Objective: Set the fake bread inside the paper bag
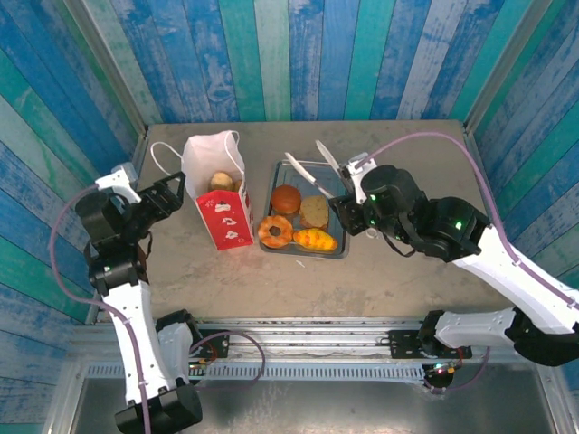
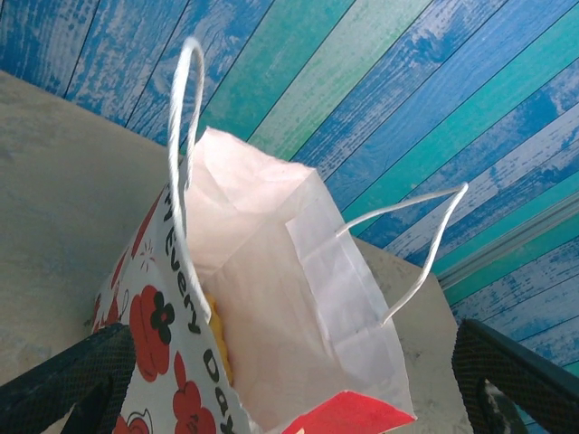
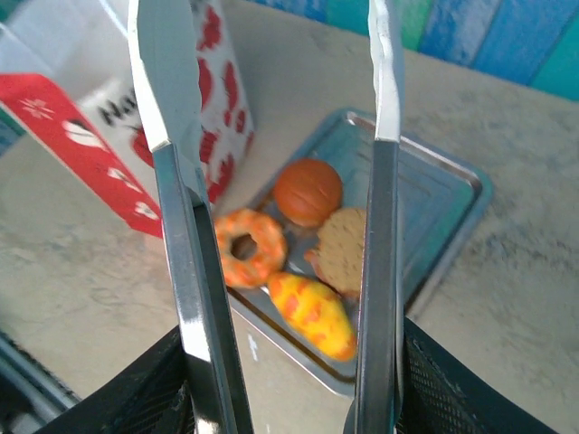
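Left pincer (image 1: 174, 197) of mine stands wide, its fingers (image 2: 63, 384) spread to either side of the paper bag (image 1: 220, 212) at its left flank; whether they touch the paper I cannot tell; the bag stands upright on the table (image 1: 407, 280), mouth open, white cord handles raised; from above I see one pale bun (image 1: 222, 182) lying inside it, and my left wrist camera catches a yellow piece (image 2: 217, 334) low against the printed wall, too hidden to name; my right pincer (image 1: 348, 206) is clamped on the handles of the metal tongs (image 1: 311, 176), whose two blades stand apart and hang over the grey tray (image 3: 448, 194); the tray lies just right of the bag; on it rest four pieces of fake bread: a round brown bun (image 1: 286, 199), a flat tan roll (image 1: 315, 212) beside it, a ring donut (image 1: 275, 231) nearest the bag, and a croissant (image 1: 315, 239) at the near edge, touching the donut.
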